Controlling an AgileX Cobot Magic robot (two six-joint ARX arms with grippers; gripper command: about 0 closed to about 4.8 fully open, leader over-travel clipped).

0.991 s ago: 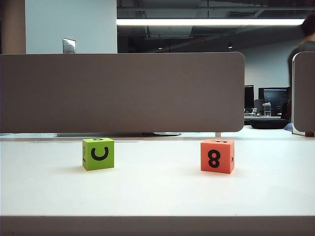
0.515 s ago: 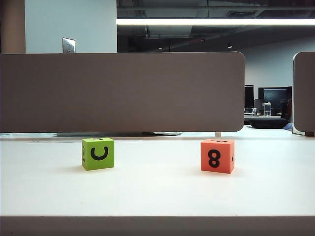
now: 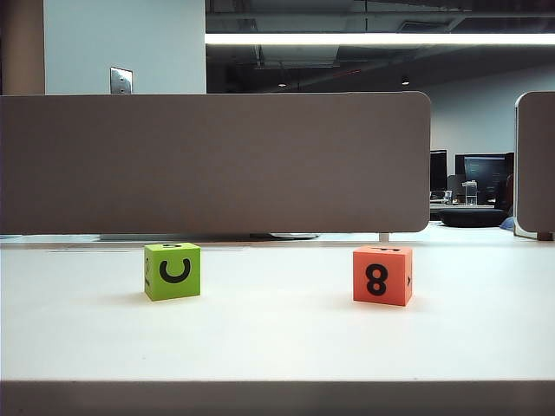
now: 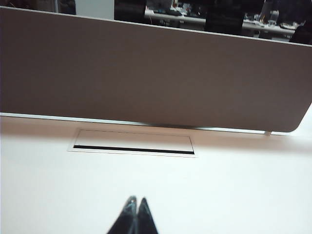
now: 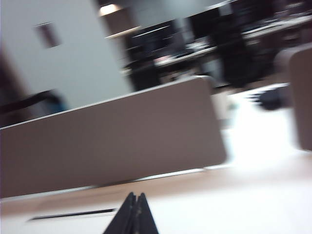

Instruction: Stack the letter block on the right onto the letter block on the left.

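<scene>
A green letter block (image 3: 173,271) marked with a black C rests on the white table (image 3: 277,338) at the left. An orange block (image 3: 382,275) with a black 8 on its front stands at the right. Neither arm appears in the exterior view. In the left wrist view my left gripper (image 4: 135,200) is shut, its black tips together over bare table, holding nothing. In the blurred right wrist view my right gripper (image 5: 136,195) is likewise shut and empty. Neither wrist view shows a block.
A long grey partition (image 3: 217,163) runs along the back of the table. A second panel (image 3: 535,165) stands at the far right. A cable slot (image 4: 134,143) is set into the tabletop ahead of the left gripper.
The blocks have not moved. A person seen at the far right background a second ago is gone from view.
</scene>
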